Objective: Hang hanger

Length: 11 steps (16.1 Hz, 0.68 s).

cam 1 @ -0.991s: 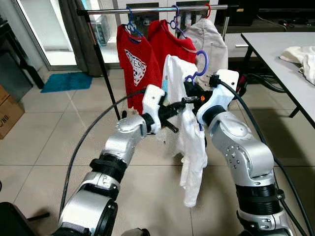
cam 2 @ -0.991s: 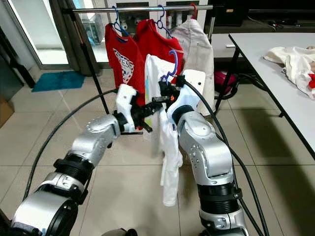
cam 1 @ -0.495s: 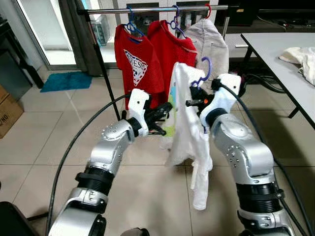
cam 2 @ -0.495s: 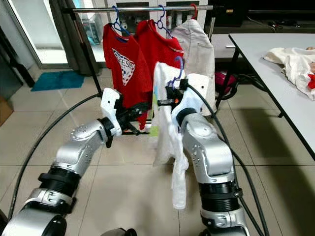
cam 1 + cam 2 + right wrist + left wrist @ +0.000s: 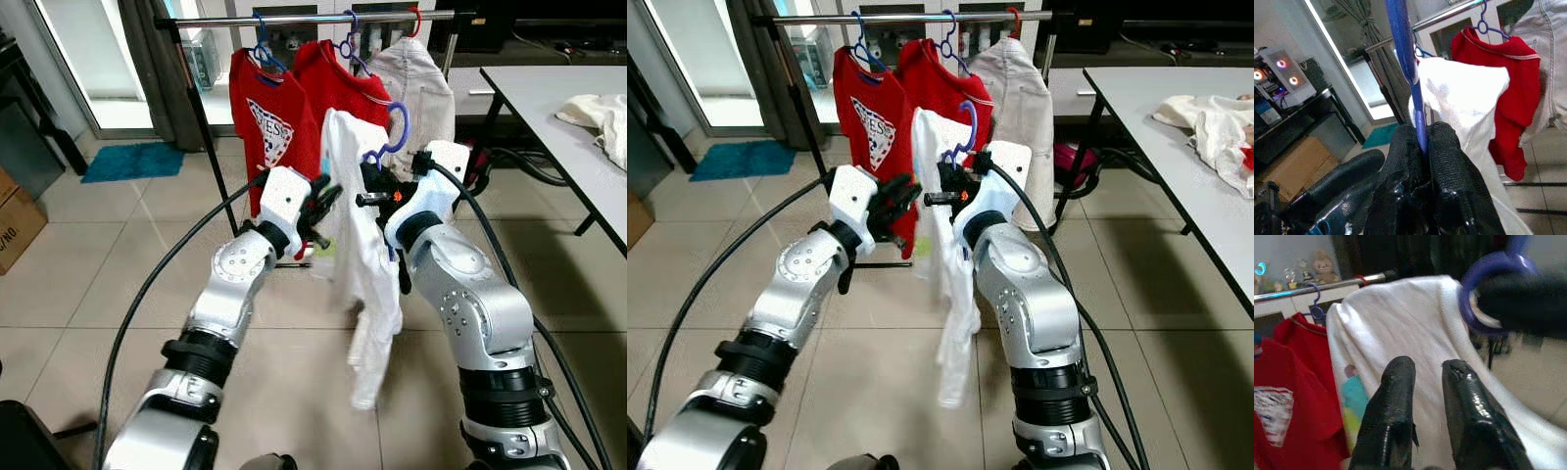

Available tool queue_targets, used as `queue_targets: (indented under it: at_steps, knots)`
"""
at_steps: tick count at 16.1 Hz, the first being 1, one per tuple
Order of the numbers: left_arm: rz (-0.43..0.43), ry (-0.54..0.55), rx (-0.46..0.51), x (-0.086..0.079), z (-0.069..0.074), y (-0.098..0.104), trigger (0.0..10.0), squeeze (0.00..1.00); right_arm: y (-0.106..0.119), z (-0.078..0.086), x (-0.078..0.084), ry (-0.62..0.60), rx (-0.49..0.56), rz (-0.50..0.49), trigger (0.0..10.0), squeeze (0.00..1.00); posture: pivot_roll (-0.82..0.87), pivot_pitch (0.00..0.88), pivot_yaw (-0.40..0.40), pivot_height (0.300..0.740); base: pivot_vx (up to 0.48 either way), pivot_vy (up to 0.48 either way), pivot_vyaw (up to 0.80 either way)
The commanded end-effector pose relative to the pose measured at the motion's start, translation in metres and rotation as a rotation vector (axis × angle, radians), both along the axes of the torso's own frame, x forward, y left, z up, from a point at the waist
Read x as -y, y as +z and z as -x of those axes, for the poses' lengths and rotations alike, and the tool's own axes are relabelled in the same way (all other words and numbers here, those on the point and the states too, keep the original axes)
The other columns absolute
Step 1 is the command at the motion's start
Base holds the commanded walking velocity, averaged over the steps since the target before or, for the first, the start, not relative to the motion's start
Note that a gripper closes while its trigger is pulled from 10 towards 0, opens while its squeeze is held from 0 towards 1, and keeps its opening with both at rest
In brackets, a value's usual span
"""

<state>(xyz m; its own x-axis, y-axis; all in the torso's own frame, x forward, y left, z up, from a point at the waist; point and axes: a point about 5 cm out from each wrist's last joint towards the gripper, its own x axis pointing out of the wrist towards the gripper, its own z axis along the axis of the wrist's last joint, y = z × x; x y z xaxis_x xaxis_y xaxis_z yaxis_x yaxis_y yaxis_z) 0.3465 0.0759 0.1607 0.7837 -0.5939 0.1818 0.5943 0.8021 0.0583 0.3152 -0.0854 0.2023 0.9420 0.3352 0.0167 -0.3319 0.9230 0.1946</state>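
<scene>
Compared with half a second ago, the white shirt (image 5: 361, 245) and its purple hanger (image 5: 392, 132) sit a bit further to the robot's left and closer to the red shirts; the shirt hangs straighter, less spread out. The left gripper (image 5: 320, 204) has come up and in, now just beside the white shirt's left edge, where before it was lower and further out. The right arm has swung a little leftward with the hanger.

The right gripper (image 5: 1422, 147) is pressed together on the hanger's purple shaft; in the right wrist view the two black fingers (image 5: 1447, 161) pinch the thin blue-purple rod, which runs up out of them. The left gripper's fingers (image 5: 1396, 396) stand slightly apart with a narrow gap, not holding anything, pointing at the white cloth close in front of them.

The hanger is held in the air in front of the clothes rail (image 5: 304, 18), below it and not hooked on. Its hook (image 5: 966, 127) points upward and curls over toward the robot's left; its neck runs roughly vertical. The shirt's long axis hangs straight down from the hanger, hem near the height of the robot's elbows, a sleeve dangling lowest.

On the rail behind: two red shirts (image 5: 277, 122) on blue hangers and a pale beige garment (image 5: 423, 83) on a red hook. A table (image 5: 558, 108) stands to the robot's right with a cream cloth (image 5: 598, 113) on it. Tiled floor (image 5: 88, 264), a blue mat (image 5: 132, 162) far left.
</scene>
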Motion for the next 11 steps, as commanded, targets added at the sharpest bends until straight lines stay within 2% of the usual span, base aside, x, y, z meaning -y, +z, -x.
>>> queue_targets:
  at_steps: [1, 2, 4, 7, 11]
  knots:
    - [0.101, -0.02, -0.043, -0.002, 0.0, -0.002, 10.0, 1.0, 0.013, 0.002, -0.004, 0.027, 0.059, -0.029, 10.0, 0.0, -0.09, 0.0, 0.065, 0.74, 0.0, 0.0, 0.0]
    - [0.171, -0.069, -0.077, 0.002, 0.001, -0.001, 10.0, 1.0, 0.014, 0.001, -0.005, 0.028, 0.064, -0.018, 10.0, 0.0, -0.09, 0.0, 0.063, 0.74, 0.0, 0.0, 0.0]
    - [0.212, -0.14, -0.139, 0.007, 0.003, -0.006, 10.0, 1.0, 0.016, 0.0, -0.006, 0.021, 0.096, 0.062, 10.0, 0.0, -0.09, 0.0, 0.061, 0.74, 0.0, 0.0, 0.0]
    - [0.118, -0.241, -0.211, 0.006, 0.01, -0.025, 10.0, 1.0, 0.016, 0.002, -0.009, 0.021, 0.116, 0.11, 10.0, 0.0, -0.1, 0.0, 0.07, 0.74, 0.0, 0.0, 0.0]
    - [0.102, -0.19, -0.229, -0.001, 0.001, -0.024, 10.0, 1.0, 0.02, 0.005, -0.015, 0.033, 0.146, 0.144, 10.0, 0.0, -0.11, 0.0, 0.074, 0.74, 0.0, 0.0, 0.0]
